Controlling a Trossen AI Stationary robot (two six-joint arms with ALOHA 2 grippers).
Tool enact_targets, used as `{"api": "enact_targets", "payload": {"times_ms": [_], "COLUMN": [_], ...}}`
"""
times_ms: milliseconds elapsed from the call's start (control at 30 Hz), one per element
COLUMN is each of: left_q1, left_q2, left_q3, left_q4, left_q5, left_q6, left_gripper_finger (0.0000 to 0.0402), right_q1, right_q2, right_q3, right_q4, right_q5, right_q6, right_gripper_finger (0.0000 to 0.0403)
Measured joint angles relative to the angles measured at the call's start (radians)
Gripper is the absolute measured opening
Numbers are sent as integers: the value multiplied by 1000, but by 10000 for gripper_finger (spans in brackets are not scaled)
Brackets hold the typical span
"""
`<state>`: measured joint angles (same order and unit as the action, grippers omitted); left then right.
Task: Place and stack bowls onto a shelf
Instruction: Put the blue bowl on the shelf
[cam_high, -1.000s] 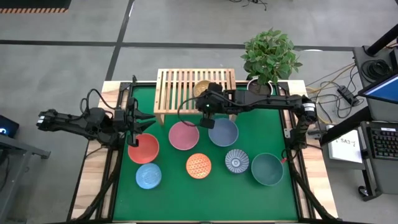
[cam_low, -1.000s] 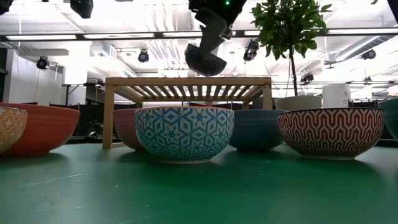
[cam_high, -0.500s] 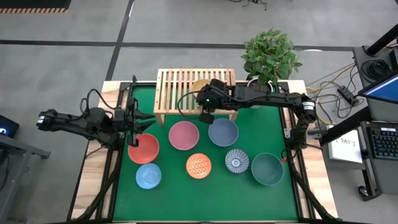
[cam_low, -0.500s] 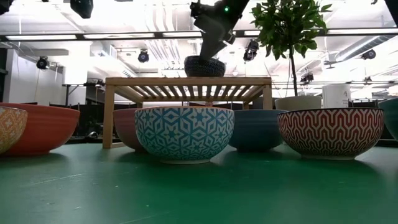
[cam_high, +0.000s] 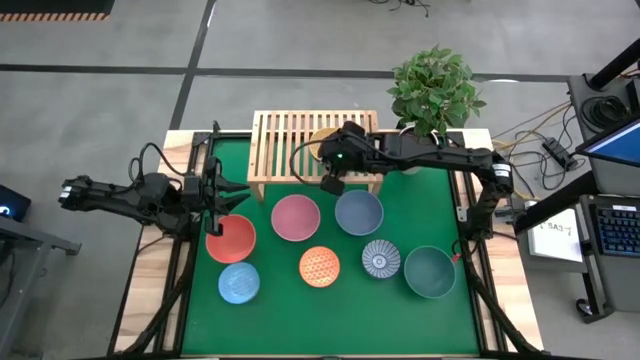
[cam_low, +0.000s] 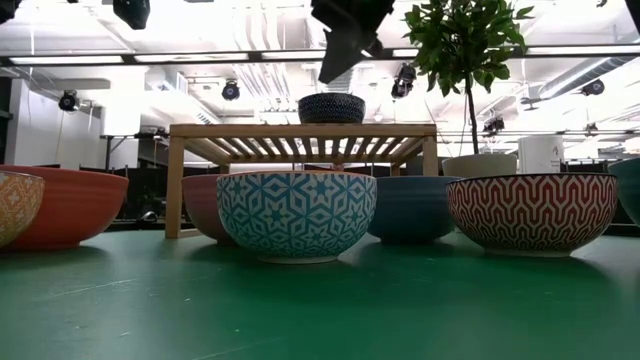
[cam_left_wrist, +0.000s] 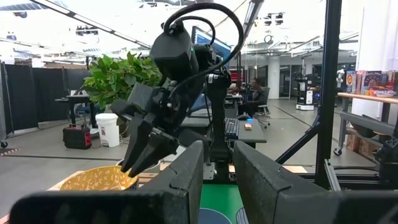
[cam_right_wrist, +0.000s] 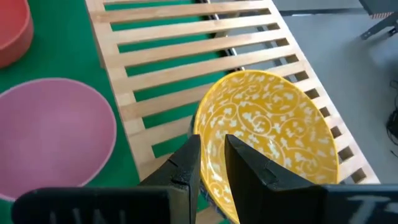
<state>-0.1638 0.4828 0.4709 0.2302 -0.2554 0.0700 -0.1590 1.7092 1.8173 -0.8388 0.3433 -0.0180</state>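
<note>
- On the slatted shelf (cam_high: 300, 140), toward its right end, sat the yellow patterned bowl (cam_right_wrist: 267, 140), upright on the slats; from table height its outside showed dark with a fine pattern.
- Right gripper (cam_right_wrist: 211, 163) hung just above that bowl's near rim, fingers a narrow gap apart, holding nothing; the low view showed clear air between its tips and the bowl.
- Left gripper (cam_left_wrist: 217, 177) waited at the table's left edge, just beside the red bowl (cam_high: 231, 238); fingers slightly apart, nothing between them.
- Seven bowls stood on the green mat (cam_high: 290, 310): pink bowl (cam_high: 296, 217) and plain blue bowl (cam_high: 359, 212) just in front of the shelf; light blue bowl (cam_high: 239, 282), orange patterned bowl (cam_high: 319, 266), blue-grey patterned bowl (cam_high: 381, 258) and dark teal bowl (cam_high: 430, 271) in the front row.
- None were stacked.
- Potted plant (cam_high: 434, 92) stood beyond the shelf's right end.
</note>
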Motion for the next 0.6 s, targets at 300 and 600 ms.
{"api": "enact_targets", "payload": {"times_ms": [300, 600], "left_q1": [0, 0], "left_q2": [0, 0], "left_q3": [0, 0], "left_q4": [-15, -16], "left_q5": [0, 0], "left_q6": [0, 0], "left_gripper_finger": [73, 73], "right_q1": [46, 80], "right_q2": [-46, -79], "right_q3": [-9, -181], "right_q4": [-115, 43], "right_q5": [-2, -2], "right_q6": [40, 59], "right_gripper_finger": [45, 9]}}
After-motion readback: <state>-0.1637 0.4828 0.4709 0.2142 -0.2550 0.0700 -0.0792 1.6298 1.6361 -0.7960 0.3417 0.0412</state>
